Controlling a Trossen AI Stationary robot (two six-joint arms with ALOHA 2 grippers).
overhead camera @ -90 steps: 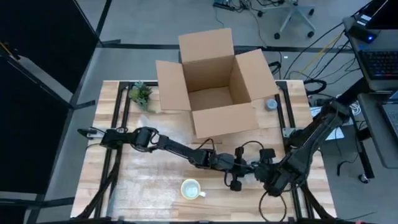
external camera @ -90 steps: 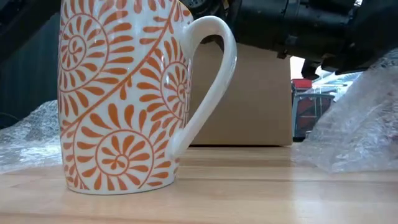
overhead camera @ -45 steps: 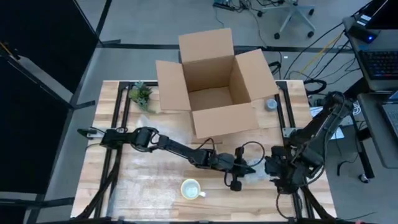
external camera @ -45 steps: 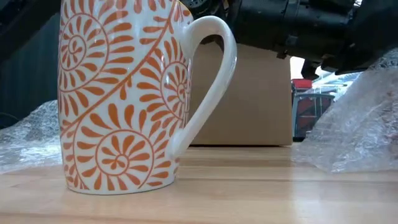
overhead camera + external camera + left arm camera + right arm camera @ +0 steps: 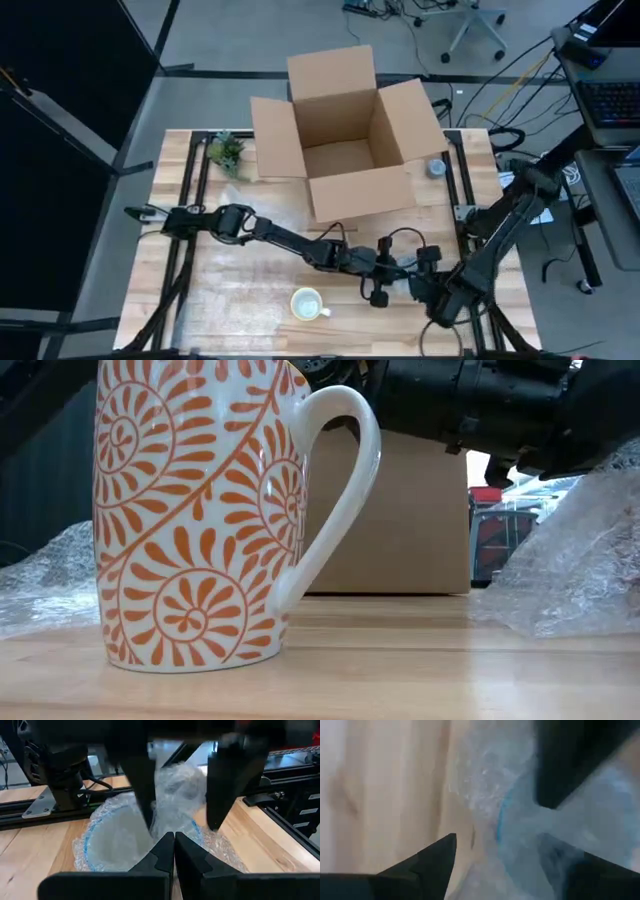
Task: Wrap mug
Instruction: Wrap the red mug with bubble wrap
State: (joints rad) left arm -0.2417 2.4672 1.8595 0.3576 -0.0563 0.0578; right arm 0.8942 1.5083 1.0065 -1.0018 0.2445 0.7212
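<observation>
The wooden tabletop (image 5: 180, 290) is filling the middle of the high view, and an open cardboard box (image 5: 345, 135) is sitting at its upper centre, flaps spread. A sheet of clear bubble wrap (image 5: 235, 270) is lying flat across the lower left part of the tabletop, reaching to the lower centre; in the low view a separate crumpled piece is rising at the right edge.

The left arm is stretching from the left of the frame to the lower centre, and its left pincer (image 5: 398, 270) is sitting there over the crumpled piece. In the left wrist view its two dark fingers (image 5: 161, 855) are pressing together, seemingly pinching the wrap. The right pincer (image 5: 422, 284) is hanging at the lower right of centre, just beside the left one; its fingers (image 5: 427, 862) are standing apart, straddling the wrap.

The mug (image 5: 307, 303), white with an orange leaf-and-spiral pattern, is standing upright at the lower centre of the high view, left of both pincers, its handle pointing right. A small green plant (image 5: 226, 151) is sitting at the upper left of the tabletop.
</observation>
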